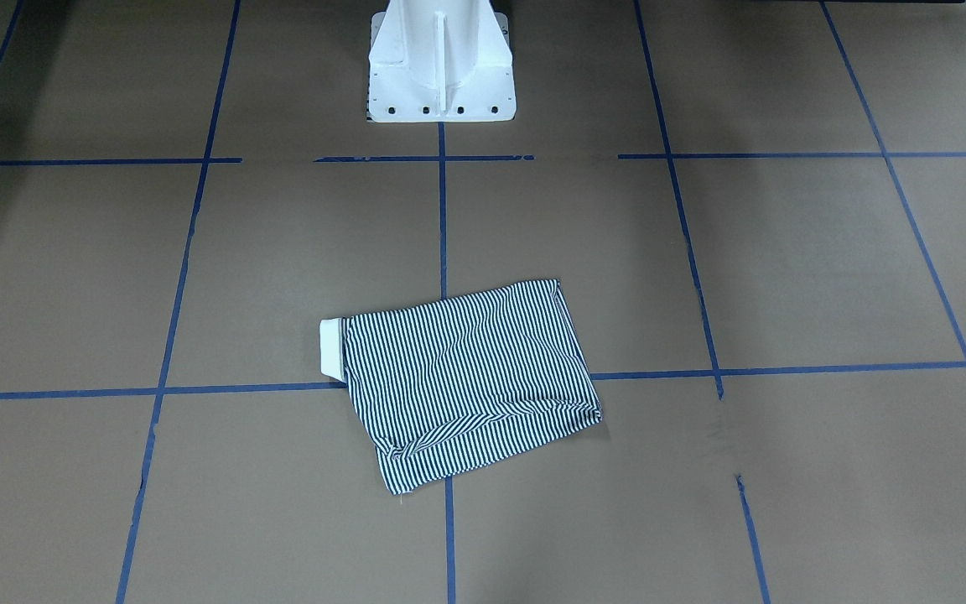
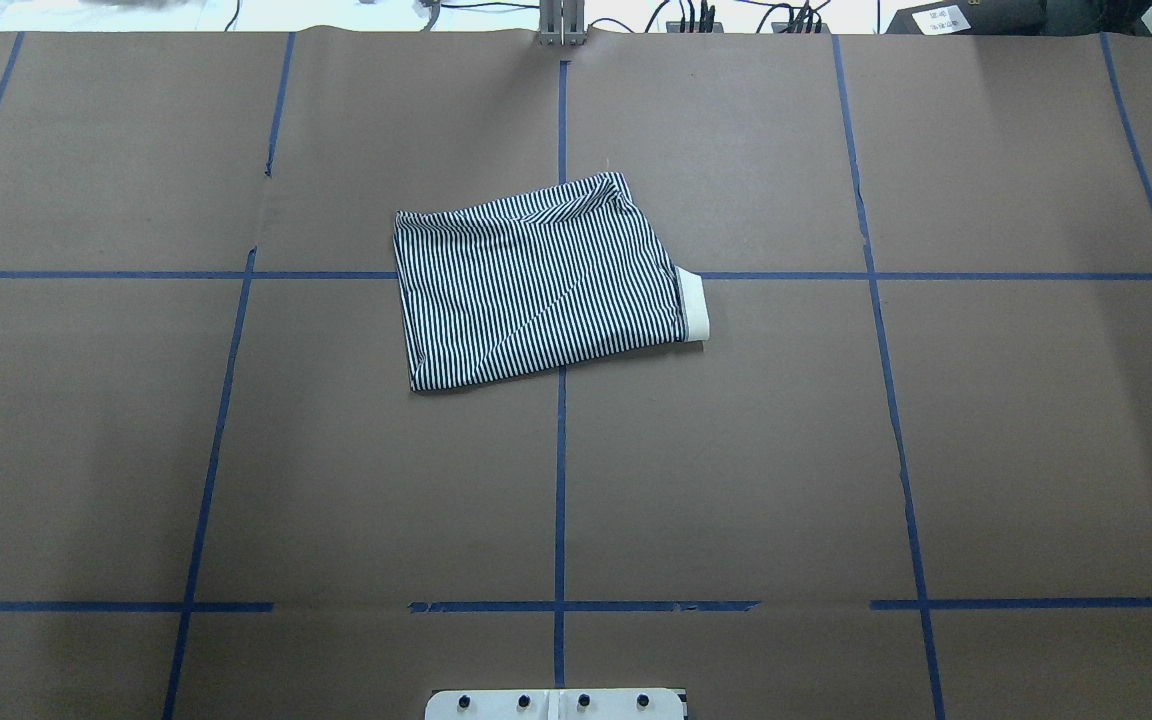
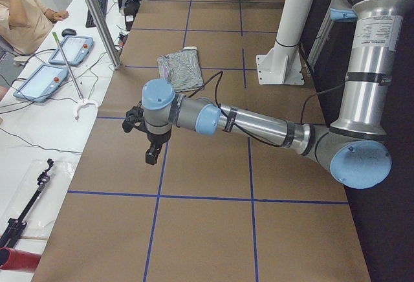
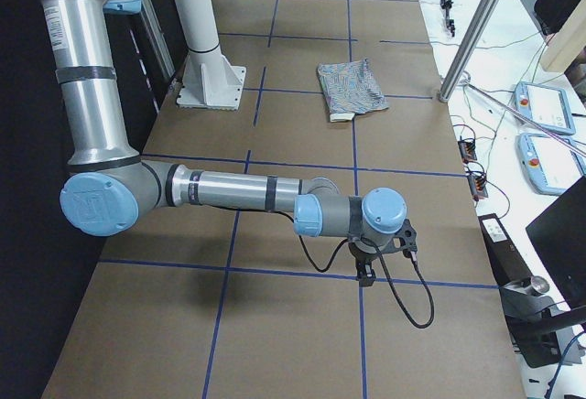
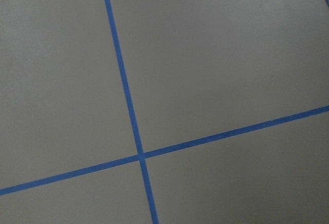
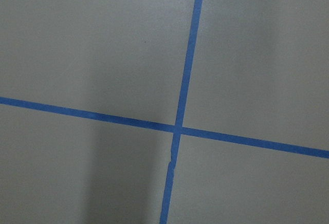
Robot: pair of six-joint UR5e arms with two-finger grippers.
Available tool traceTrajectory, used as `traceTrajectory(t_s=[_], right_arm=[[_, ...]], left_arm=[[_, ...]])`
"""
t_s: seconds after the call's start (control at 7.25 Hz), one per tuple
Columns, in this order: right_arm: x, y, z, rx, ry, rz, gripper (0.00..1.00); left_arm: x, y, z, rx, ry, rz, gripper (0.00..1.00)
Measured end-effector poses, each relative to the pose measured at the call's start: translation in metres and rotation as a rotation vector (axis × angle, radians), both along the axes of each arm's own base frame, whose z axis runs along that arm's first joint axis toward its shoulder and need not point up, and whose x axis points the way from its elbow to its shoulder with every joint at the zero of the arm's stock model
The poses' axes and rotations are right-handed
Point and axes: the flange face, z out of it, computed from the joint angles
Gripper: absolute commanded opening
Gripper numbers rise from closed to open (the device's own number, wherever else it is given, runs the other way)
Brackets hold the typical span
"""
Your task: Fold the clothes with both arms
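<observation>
Striped navy-and-white fabric, the polo shirt (image 1: 470, 377), lies folded into a rough rectangle on the brown-paper table (image 1: 785, 268). It is well apart from both end effectors and lies between them. Its cream collar (image 1: 331, 349) sticks out on the edge toward the right end effector (image 4: 367, 274). That end effector hangs over a crossing of blue tape lines (image 6: 177, 128) near its end of the table. The left end effector (image 3: 151, 154) hangs over another such crossing at the opposite end. Neither touches the shirt, and whether their fingers are spread or closed cannot be told. A label (image 3: 377, 33) on the left arm (image 3: 259, 125) carries print too small to read.
</observation>
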Motion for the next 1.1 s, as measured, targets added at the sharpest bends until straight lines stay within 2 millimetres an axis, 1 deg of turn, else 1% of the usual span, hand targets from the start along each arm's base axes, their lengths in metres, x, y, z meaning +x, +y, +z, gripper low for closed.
traceTrajectory(t_s=[0.14, 0.41, 0.83, 1.1], right_arm=[[-0.001, 0.004, 0.003, 0.003, -0.009, 0.0, 1.0], [-0.004, 0.005, 0.003, 0.067, -0.013, -0.003, 1.0], [-0.011, 0.011, 0.008, 0.136, -0.001, -0.018, 1.0], [-0.013, 0.009, 0.001, 0.161, 0.033, -0.022, 1.0]], left_arm=[[0.008, 0.005, -0.014, -0.028, 0.012, -0.026, 1.0], [0.03, 0.006, -0.02, -0.12, 0.017, -0.086, 1.0], [0.036, 0.008, -0.028, -0.14, 0.014, -0.114, 1.0], [0.037, 0.008, -0.032, -0.136, 0.021, -0.112, 1.0]])
